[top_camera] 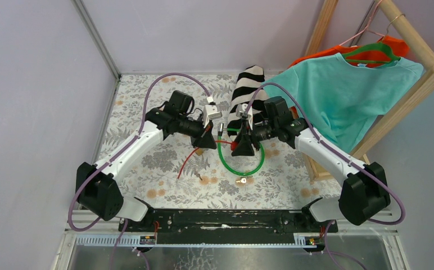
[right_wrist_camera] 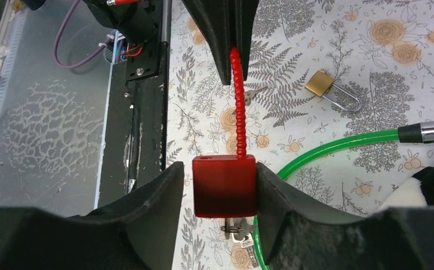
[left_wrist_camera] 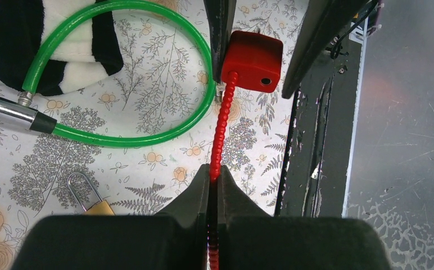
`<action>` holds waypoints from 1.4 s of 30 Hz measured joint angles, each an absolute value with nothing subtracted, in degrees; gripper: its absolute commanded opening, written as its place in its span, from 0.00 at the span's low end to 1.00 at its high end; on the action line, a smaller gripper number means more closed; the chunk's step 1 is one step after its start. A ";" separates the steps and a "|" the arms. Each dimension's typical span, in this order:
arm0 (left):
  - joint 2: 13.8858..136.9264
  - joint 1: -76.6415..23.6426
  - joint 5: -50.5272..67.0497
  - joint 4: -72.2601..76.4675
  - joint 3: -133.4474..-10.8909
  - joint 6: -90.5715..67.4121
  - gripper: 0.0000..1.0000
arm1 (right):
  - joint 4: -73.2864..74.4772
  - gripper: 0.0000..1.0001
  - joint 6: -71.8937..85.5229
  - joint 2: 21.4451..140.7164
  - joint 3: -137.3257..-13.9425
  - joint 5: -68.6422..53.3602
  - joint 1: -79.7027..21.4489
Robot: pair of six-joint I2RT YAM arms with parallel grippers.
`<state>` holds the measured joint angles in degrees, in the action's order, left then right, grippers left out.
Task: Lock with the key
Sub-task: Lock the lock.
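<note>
- From the top view we see the left claw (top_camera: 206,140) and the right claw (top_camera: 243,147) meeting nose to nose over the middle of the flowered table (top_camera: 164,185). A stretch of red cable (top_camera: 224,142) runs between them, and its loose end trails down to the table on the left.
- Under the claws a green cable lock (top_camera: 242,164) lies in a loop. A striped cloth (top_camera: 248,84) lies behind it, and a teal shirt (top_camera: 344,93) hangs on a rack (top_camera: 423,56) at the right.
- In the left wrist view we find the left claw pressed together on the red cable. The cable runs straight up to the red lock (left_wrist_camera: 252,61), which sits between the right claw's fingers. A brass padlock (left_wrist_camera: 94,199) lies on the table beside the green loop.
- In the right wrist view the red lock sits between the right claw's fingers, which stand apart. One finger touches the lock's side and the other shows a thin gap.
- A bunch of keys (right_wrist_camera: 240,236) shows just below the lock; we cannot tell whether one sits in it. A small key (right_wrist_camera: 249,94) lies on the table near the brass padlock.
</note>
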<state>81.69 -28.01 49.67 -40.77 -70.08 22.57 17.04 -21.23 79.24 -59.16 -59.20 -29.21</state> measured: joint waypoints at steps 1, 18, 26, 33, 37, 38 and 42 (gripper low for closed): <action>81.69 -28.08 49.65 -40.77 -70.08 22.57 0.00 | 17.04 0.49 -21.32 79.31 -59.16 -59.20 -29.21; 82.02 -28.42 49.65 -40.77 -70.06 22.41 0.34 | 18.20 0.00 -23.73 79.68 -59.16 -59.18 -29.23; 78.35 -28.47 47.48 -40.60 -69.28 23.70 0.72 | 24.05 0.00 -27.77 79.59 -59.66 -59.20 -28.64; 71.99 -28.38 41.32 -42.81 -69.56 25.89 0.75 | 29.06 0.00 -33.21 76.03 -61.25 -55.51 -27.90; 73.10 -27.75 37.80 -48.53 -70.89 27.57 0.72 | 31.88 0.00 -36.80 73.10 -62.81 -51.66 -27.77; 73.65 -27.55 37.21 -50.35 -71.16 28.05 0.71 | 32.21 0.00 -37.45 72.53 -62.96 -50.74 -27.75; 74.74 -26.98 36.38 -55.81 -71.13 29.17 0.64 | 33.56 0.00 -39.57 70.22 -62.98 -47.31 -27.68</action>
<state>74.74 -26.98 36.38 -55.81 -71.13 29.17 33.56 -39.57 70.22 -62.98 -47.31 -27.68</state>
